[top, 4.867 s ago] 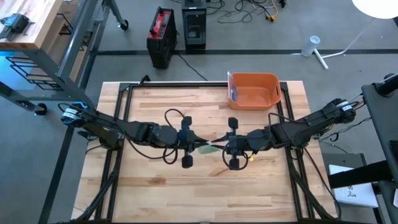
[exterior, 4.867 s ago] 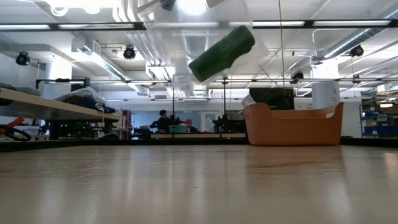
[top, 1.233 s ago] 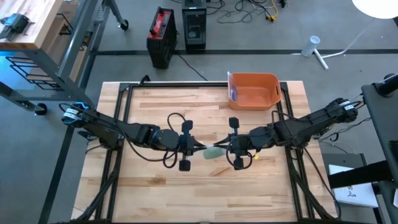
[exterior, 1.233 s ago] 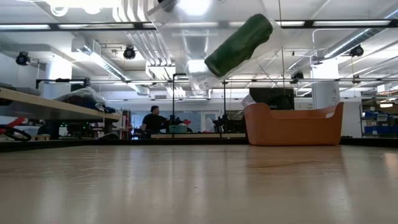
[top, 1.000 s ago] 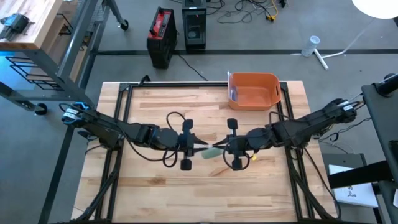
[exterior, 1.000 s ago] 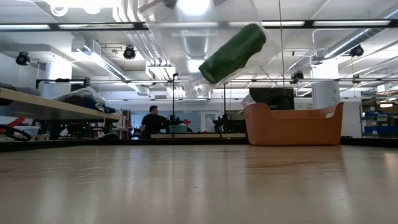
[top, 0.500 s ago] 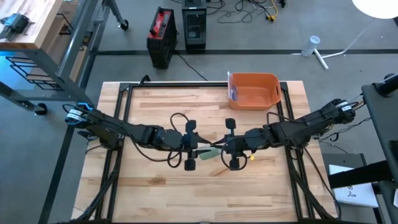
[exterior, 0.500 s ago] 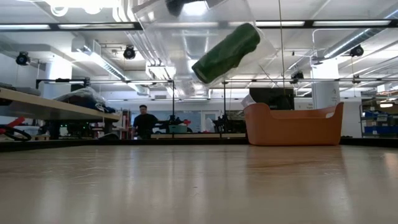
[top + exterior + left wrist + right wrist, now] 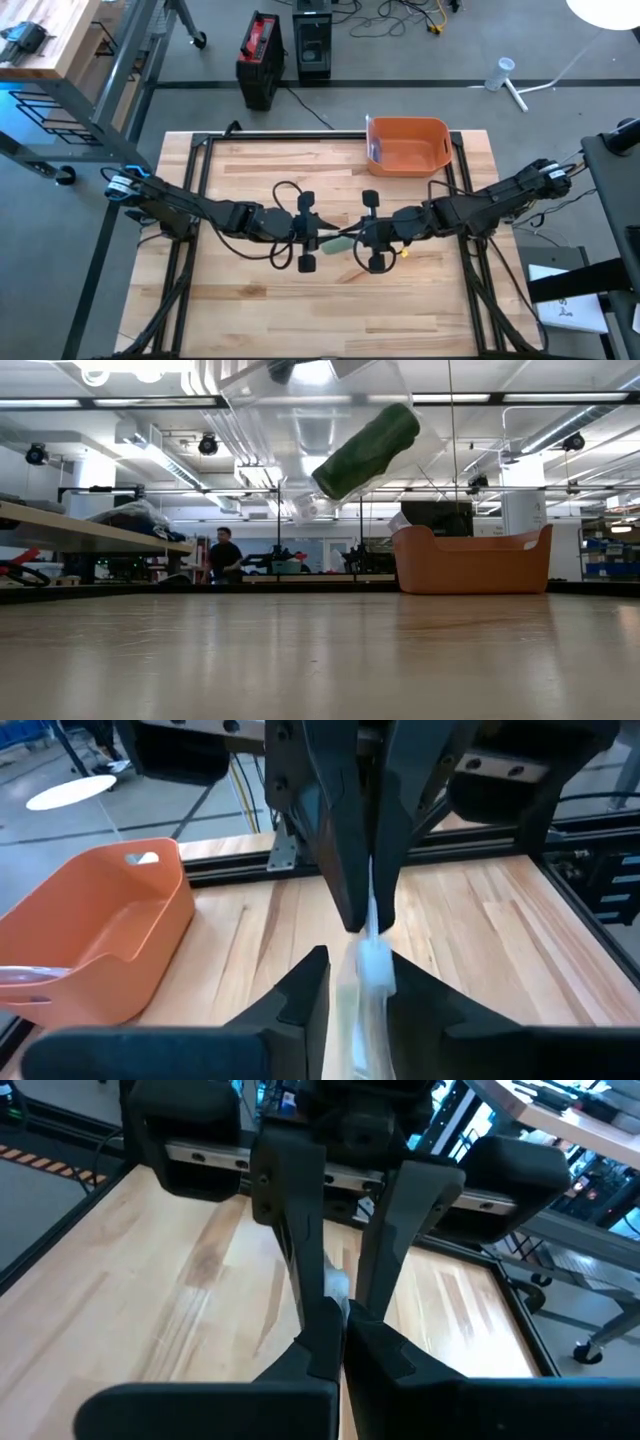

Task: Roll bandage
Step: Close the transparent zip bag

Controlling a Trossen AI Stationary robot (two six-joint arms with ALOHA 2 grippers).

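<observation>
While the two arms meet nose to nose over the middle of the table (image 9: 250,300), the right gripper (image 9: 358,241) is clenched tight on the clear plastic around the green bandage (image 9: 365,450), and the left gripper (image 9: 318,243) stands narrowly parted around the same plastic, its fingers (image 9: 300,1005) either side of it. The roll hangs tilted in the air, well above the wood. One bandage, one orange bin (image 9: 408,146) at the far edge, two grippers. Against half a second ago, the roll sits almost where it was and the left jaws have drawn in.
</observation>
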